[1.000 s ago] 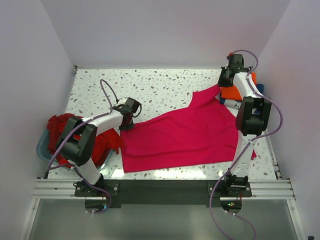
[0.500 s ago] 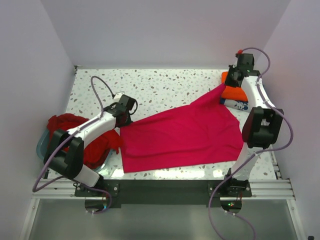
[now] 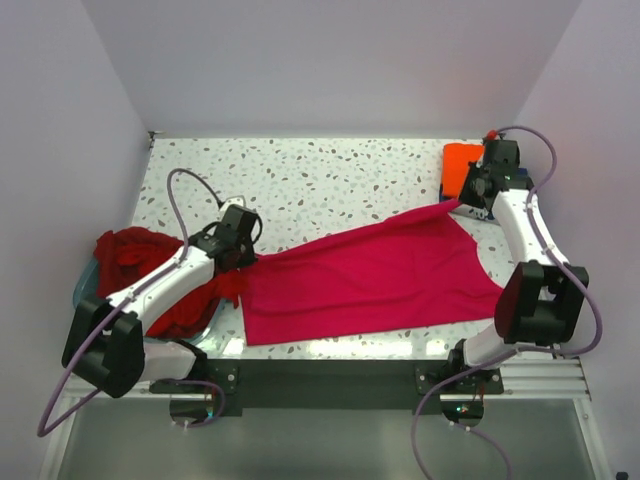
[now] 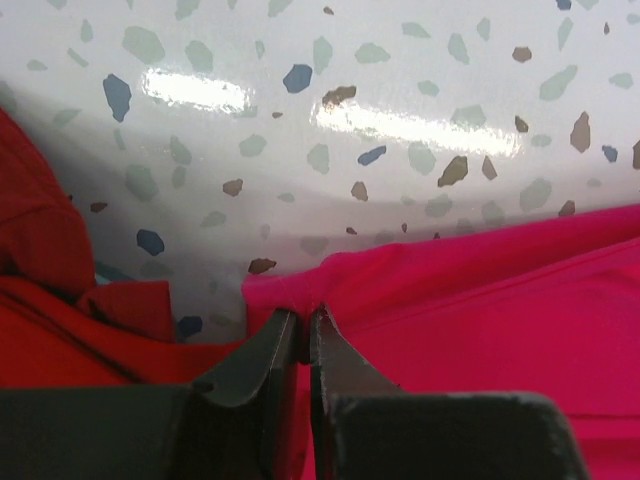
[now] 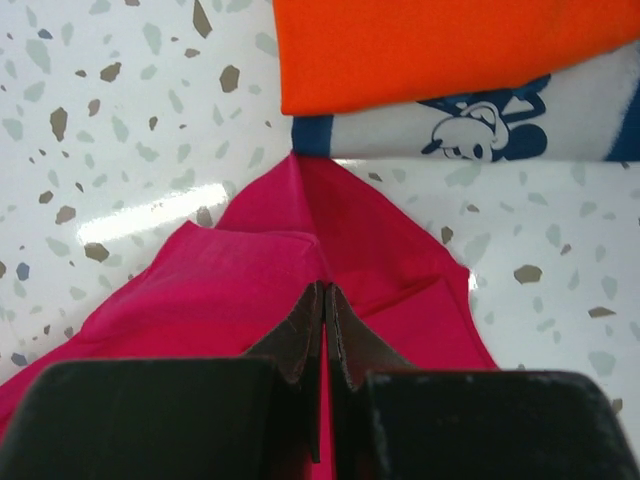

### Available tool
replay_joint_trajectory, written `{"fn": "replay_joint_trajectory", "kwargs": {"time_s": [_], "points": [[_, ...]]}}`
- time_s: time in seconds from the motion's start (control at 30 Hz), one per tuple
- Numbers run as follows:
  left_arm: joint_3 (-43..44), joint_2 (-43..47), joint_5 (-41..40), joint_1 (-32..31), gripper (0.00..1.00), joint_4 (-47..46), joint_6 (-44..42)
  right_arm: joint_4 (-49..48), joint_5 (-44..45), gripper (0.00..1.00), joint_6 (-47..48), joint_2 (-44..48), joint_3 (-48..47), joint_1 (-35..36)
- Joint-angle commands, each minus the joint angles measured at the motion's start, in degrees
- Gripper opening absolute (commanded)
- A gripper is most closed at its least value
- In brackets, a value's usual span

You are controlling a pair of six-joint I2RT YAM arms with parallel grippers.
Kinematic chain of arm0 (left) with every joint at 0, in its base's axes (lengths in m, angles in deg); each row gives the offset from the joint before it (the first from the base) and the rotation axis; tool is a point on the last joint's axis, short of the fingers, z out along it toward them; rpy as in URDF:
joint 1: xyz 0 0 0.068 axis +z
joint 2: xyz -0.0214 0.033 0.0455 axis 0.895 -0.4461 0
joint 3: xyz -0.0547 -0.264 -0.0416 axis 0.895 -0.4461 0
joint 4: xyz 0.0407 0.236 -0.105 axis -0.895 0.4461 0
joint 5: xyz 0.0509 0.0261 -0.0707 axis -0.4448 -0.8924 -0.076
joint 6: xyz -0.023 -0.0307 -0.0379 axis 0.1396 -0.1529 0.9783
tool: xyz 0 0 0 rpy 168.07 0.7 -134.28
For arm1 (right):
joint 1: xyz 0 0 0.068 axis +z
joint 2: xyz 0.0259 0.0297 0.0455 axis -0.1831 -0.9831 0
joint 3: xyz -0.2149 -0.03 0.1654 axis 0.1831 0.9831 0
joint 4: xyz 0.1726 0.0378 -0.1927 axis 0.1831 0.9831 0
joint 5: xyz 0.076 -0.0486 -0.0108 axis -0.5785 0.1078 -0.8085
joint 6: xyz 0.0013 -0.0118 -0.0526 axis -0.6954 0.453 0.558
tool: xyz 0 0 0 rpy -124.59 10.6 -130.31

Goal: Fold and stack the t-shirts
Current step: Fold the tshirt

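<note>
The magenta-pink t-shirt (image 3: 370,275) lies spread across the table's middle, stretched between both grippers. My left gripper (image 3: 243,252) is shut on its left corner (image 4: 300,295), next to the dark red shirts (image 3: 150,270) heaped in the tub. My right gripper (image 3: 466,200) is shut on the shirt's far right corner (image 5: 300,230), just in front of the folded orange shirt (image 3: 462,168) lying on the folded navy blue shirt with white print (image 5: 470,125).
A pale blue plastic tub (image 3: 84,290) holds the dark red shirts at the left edge. White walls stand close on the left, back and right. The speckled tabletop (image 3: 320,180) shows bare behind the shirt.
The right gripper has moved toward the near edge, pulling the magenta-pink shirt's far edge with it. The shirt is now stretched flatter and narrower. The right gripper is still close to the folded stack.
</note>
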Motion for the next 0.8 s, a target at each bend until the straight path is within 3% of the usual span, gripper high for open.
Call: {"fn": "replay_joint_trajectory", "kwargs": {"time_s": [0.0,0.5,0.77], "points": [[-2.74,2.67,3.05,-0.21,0.04,-0.66,-3.35,-0.68,3.32,0.0,-0.23,5.37,3.64,-0.42],[-6.26,7.59,-1.77,-10.58,0.12,3.63,-0.37,4.77,11.67,0.0,1.0,16.0,13.14,-1.29],[-8.72,11.72,-1.87,-12.43,0.12,6.63,4.9,7.05,13.69,0.0,0.74,21.19,16.31,-1.3]]}}
